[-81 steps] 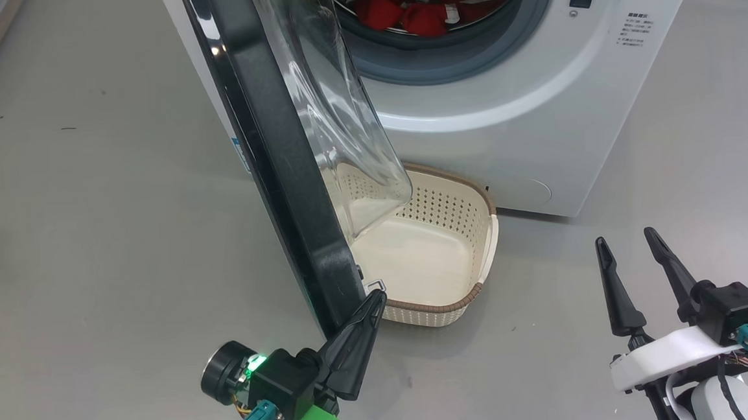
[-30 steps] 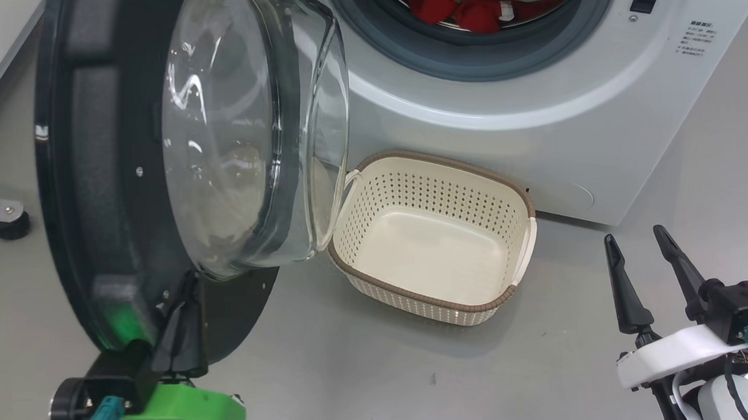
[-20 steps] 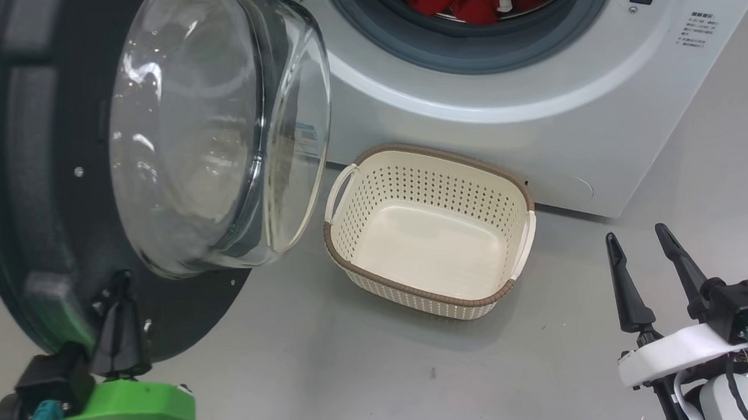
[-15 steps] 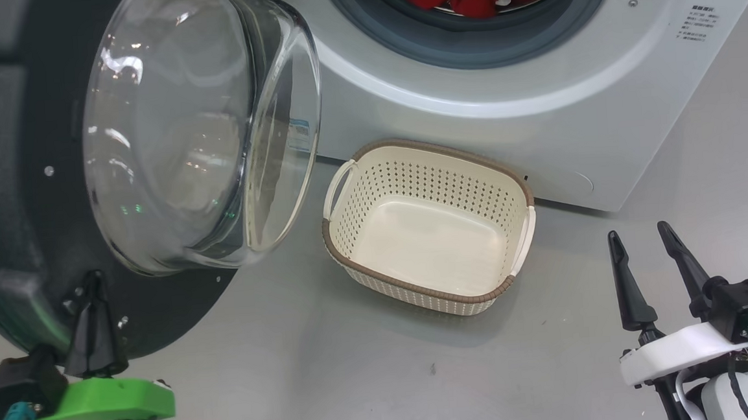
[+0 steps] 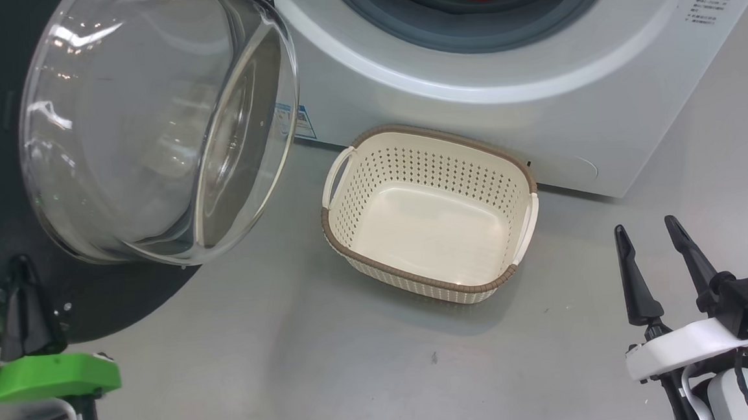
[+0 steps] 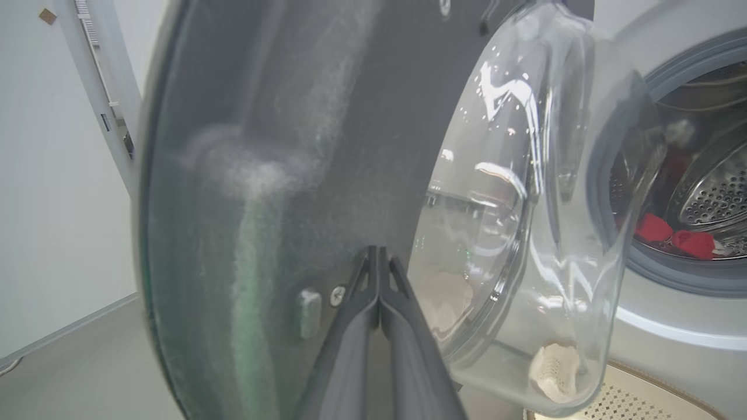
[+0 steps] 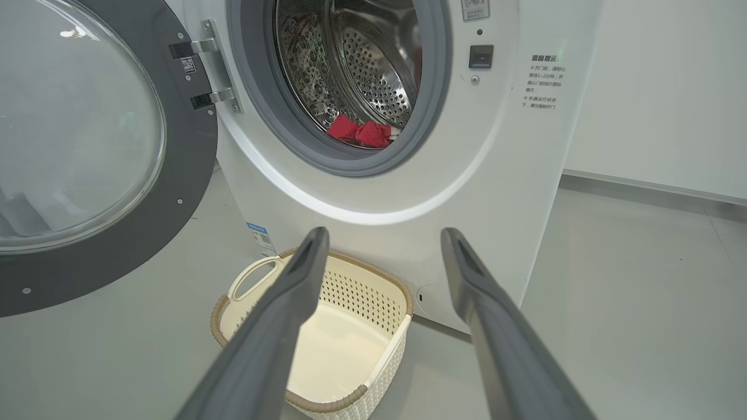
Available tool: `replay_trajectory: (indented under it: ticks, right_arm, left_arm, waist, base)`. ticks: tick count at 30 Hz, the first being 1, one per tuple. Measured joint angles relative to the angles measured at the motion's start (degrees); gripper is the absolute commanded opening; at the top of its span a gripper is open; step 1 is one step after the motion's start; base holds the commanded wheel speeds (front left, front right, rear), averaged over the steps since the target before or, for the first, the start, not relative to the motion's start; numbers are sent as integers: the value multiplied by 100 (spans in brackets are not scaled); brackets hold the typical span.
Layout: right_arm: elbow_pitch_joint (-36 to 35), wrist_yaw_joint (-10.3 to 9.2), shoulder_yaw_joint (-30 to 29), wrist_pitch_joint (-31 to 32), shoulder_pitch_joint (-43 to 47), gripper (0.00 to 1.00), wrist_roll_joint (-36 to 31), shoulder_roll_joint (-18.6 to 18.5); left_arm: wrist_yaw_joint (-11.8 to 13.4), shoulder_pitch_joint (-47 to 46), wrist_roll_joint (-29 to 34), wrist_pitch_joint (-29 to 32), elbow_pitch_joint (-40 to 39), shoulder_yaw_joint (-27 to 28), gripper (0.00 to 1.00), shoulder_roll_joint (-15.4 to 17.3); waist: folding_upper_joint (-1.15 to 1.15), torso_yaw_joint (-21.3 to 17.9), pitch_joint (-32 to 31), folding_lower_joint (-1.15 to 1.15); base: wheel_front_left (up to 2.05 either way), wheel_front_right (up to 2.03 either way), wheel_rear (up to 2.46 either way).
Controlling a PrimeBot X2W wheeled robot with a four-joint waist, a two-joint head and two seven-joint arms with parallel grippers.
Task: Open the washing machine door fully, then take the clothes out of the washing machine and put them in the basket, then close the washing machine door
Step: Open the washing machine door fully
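Bright, even white light fell from overhead. In the head view the basket (image 5: 421, 278) cast only a soft, pale shadow on the floor (image 5: 332, 375), on the side away from the washing machine (image 5: 471, 100), whose front carried a broad bright band below its opening. White streaks of glare curled over the glass of the washing machine door (image 5: 148, 120). The left wrist view was soft and grainy: the door's black rim looked hazy grey around the left fingers (image 6: 350, 344), with a green tint beside them. In the right wrist view the right fingers (image 7: 274, 326) were blurred, and the washing machine's straight edges leaned.
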Motion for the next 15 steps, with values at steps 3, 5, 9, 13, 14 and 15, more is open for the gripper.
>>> replay_trajectory:
  ticks: [3,5,9,13,14,15]
  right_arm:
    - [0,1,9,0,-10,100,-2,-9]
    - [0,1,23,0,-36,100,-12,-18]
    - [11,1,68,0,-152,100,-37,-35]
    - [15,1,70,0,-154,100,-37,-47]
    - [16,1,78,0,-154,100,-37,-49]
    - [23,1,98,0,-155,100,-37,-49]
  left_arm:
    - [3,-108,-5,-12,104,146,0,43]
    - [5,-183,-41,-46,162,238,0,64]
    - [7,-355,-60,-51,391,438,0,108]
    - [23,-492,-93,-51,584,525,0,154]
    - [23,-521,-93,-51,632,545,0,165]
    - [23,-547,-93,-51,683,568,0,179]
  waist:
    - [0,-7,43,0]
    - [0,-14,72,0]
    - [0,-63,123,0]
    - [0,-92,132,0]
    - [0,-97,133,0]
    - [0,-105,133,0]
  base:
    - [0,0,0]
    - [0,0,0]
    - [0,0,0]
    - [0,0,0]
    - [0,0,0]
    - [0,0,0]
